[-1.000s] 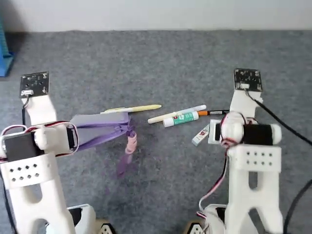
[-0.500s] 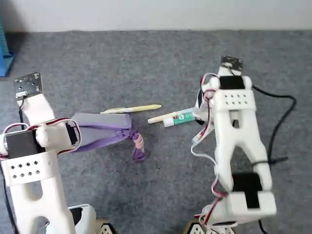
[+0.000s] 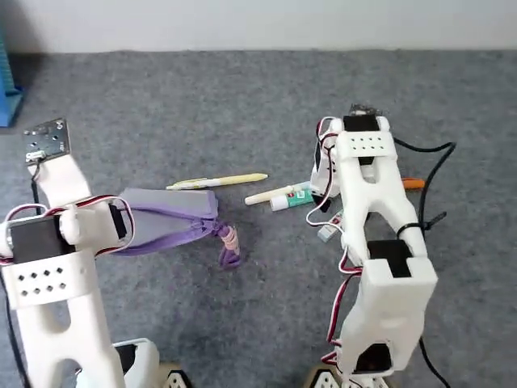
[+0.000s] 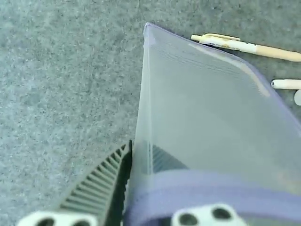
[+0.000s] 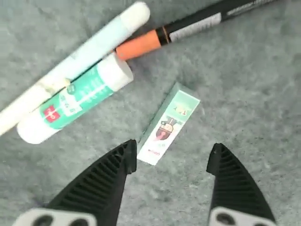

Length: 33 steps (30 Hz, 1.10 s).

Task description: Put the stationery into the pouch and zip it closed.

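Grey carpet [image 3: 242, 97] bore everything. Left gripper [image 4: 138, 157] pinched the pouch [image 4: 202, 117] edge; right gripper [image 5: 173, 149] hung spread above the eraser [image 5: 168, 123]. Pens [image 3: 218, 181] and glue [image 5: 75, 101] lay outside, so apparently nothing was packed, with zipping left to do.

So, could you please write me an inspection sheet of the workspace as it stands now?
Surface: grey carpet, flat.
Job's things: purple pouch lifted at one end, zip state unclear; yellow pen, white pen, glue stick, orange-tipped marker and small green box lying outside the pouch.
Clutter: nothing seen.
Grippers: left gripper shut on the pouch's edge; right gripper open above the small green box.
Cables: black cable loops beside the right arm.
Surroundings: pale wall; blue object at the edge.
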### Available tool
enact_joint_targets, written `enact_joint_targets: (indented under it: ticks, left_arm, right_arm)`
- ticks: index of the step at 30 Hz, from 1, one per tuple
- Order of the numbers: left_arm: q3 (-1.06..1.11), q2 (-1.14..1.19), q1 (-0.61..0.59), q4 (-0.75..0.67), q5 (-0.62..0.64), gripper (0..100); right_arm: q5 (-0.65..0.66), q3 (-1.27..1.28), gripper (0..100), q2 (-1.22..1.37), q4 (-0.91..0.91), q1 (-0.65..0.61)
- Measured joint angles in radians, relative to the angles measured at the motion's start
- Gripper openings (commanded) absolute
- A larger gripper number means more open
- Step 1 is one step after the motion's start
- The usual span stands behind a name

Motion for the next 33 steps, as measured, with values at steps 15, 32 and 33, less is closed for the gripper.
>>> enact_joint_targets:
  ticks: [15, 32, 33]
  left_arm:
    - [0.000, 0.000, 0.002, 0.000, 0.014, 1]
    - [-0.054, 0.000, 0.011, 0.014, 0.095, 1]
    - [-0.061, 0.000, 0.021, 0.014, 0.103, 1]
  right_arm:
    - [0.000, -0.002, 0.5, 0.132, -0.064, 0.040]
    - [0.166, 0.000, 0.8, -0.483, 0.215, -0.137]
    - [0.166, 0.000, 0.8, -0.532, 0.216, -0.150]
